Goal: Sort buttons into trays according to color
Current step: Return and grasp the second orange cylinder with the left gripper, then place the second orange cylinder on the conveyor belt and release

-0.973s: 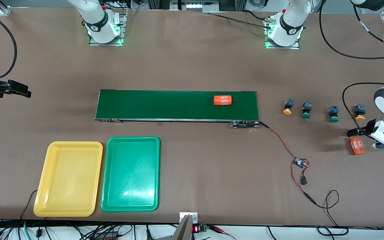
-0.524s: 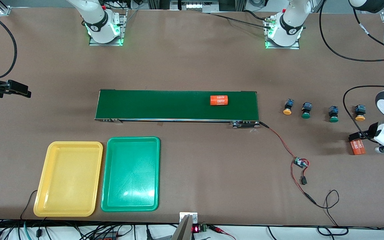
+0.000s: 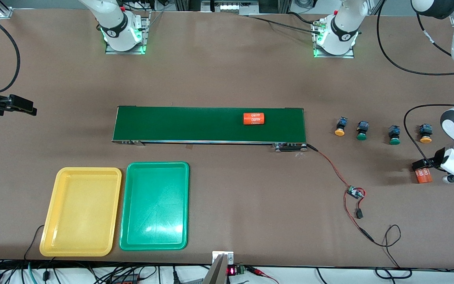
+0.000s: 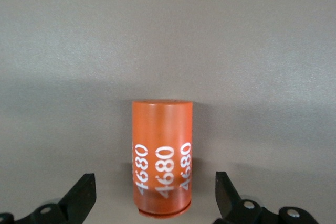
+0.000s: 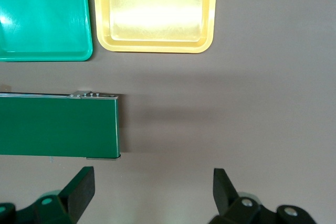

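Four buttons stand in a row near the left arm's end of the table: an orange-capped one (image 3: 339,127), two green-capped ones (image 3: 362,131) (image 3: 394,135), and another orange-capped one (image 3: 425,133). The yellow tray (image 3: 81,211) and the green tray (image 3: 155,205) lie side by side near the front camera, both with nothing in them. My left gripper (image 4: 155,192) is open, its fingers on either side of an orange cylinder marked "4680" (image 3: 423,176) without touching it. My right gripper (image 5: 152,190) is open over bare table beside the conveyor belt's end.
A long dark-green conveyor belt (image 3: 207,124) crosses the middle of the table with another orange "4680" cylinder (image 3: 253,118) lying on it. Red and black wires with a small circuit board (image 3: 355,193) trail from the belt's end toward the front camera.
The cylinder on the belt has travelled toward the right arm's end. My left gripper has shifted over the cylinder on the table, hiding more of it. The right arm has not moved.
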